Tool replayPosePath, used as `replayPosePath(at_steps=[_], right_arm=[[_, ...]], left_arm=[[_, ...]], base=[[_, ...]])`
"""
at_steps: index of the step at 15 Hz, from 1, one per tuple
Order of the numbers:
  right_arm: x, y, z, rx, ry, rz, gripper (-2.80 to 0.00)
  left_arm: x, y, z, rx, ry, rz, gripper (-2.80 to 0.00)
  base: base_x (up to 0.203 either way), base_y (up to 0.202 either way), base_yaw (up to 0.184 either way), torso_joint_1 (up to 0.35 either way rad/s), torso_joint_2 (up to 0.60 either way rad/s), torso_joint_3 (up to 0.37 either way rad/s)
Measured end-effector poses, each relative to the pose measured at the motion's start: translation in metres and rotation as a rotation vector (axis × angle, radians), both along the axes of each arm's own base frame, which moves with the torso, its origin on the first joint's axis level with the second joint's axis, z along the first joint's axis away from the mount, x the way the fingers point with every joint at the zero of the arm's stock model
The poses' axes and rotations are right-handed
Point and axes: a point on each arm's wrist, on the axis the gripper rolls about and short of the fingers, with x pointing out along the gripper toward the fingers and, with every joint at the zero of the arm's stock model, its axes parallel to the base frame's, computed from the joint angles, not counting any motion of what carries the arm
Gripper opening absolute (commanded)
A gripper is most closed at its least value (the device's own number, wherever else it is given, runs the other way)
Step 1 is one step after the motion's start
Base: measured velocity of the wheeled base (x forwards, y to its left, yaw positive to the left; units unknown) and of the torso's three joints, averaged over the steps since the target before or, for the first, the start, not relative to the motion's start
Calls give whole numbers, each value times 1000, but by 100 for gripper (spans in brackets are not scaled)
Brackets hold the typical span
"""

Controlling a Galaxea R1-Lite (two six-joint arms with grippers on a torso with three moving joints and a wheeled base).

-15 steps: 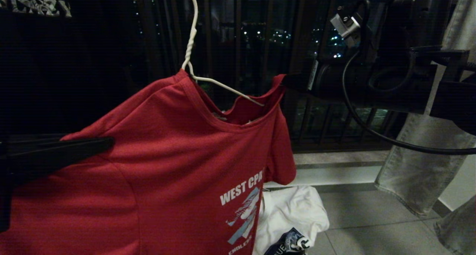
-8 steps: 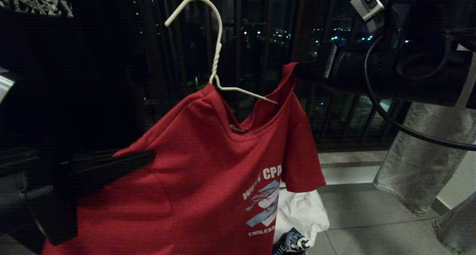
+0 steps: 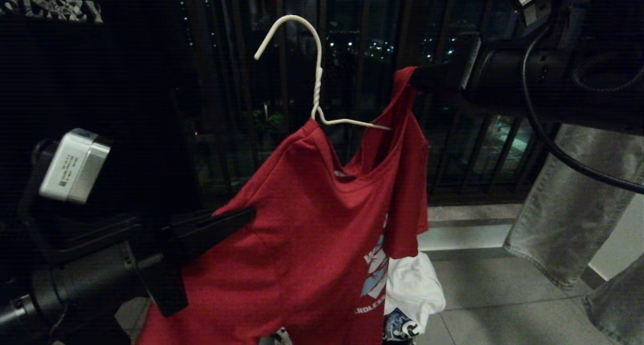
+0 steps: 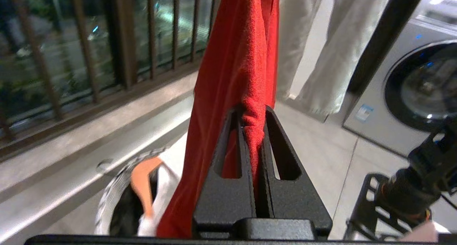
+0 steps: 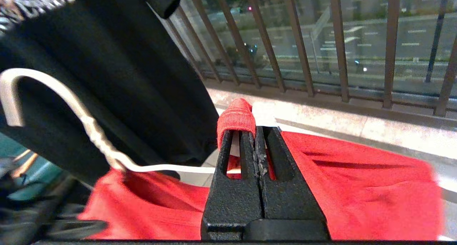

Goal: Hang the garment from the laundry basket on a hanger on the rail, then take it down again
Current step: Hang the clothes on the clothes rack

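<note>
The garment [image 3: 322, 224], a red T-shirt with white lettering, hangs askew on the thin white wire hanger [image 3: 317, 88], whose hook is free in the air. My left gripper [image 3: 247, 213] is shut on a fold of the shirt's shoulder, and the red cloth is pinched between its fingers [image 4: 254, 111]. My right gripper [image 3: 413, 79] is shut on the collar and holds it up; the collar band folds over one fingertip [image 5: 236, 120]. The hanger's wire [image 5: 96, 138] runs to that finger. The laundry basket's white woven rim [image 4: 109, 198] lies on the floor below. The rail is out of view.
A black T-shirt [image 5: 107, 70] hangs at the left. Pale jeans [image 3: 568, 209] hang at the right. Dark window railing bars [image 3: 282, 108] stand behind. A white T-shirt [image 3: 412, 289] lies in the basket. A washing machine [image 4: 410, 91] stands to one side.
The shirt and hanger have swung right, and the hook has dropped from the top edge into full view. My left gripper moved right and inward with the shoulder. My right gripper rose with the collar.
</note>
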Motion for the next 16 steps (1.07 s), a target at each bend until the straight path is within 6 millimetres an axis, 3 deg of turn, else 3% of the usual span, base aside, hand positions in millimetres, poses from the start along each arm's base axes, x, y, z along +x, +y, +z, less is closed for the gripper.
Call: replayPosePath(at_steps=[6, 16], right_arm=[[-17, -1, 11, 62, 0, 29, -280], [-30, -2, 20, 95, -17, 46, -280]], left_arm=[[20, -30, -23, -117, -65, 4, -280], [18, -49, -45, -109, -39, -27, -280]], base=[[0, 0, 0, 0, 0, 0], [0, 0, 0, 0, 0, 0]])
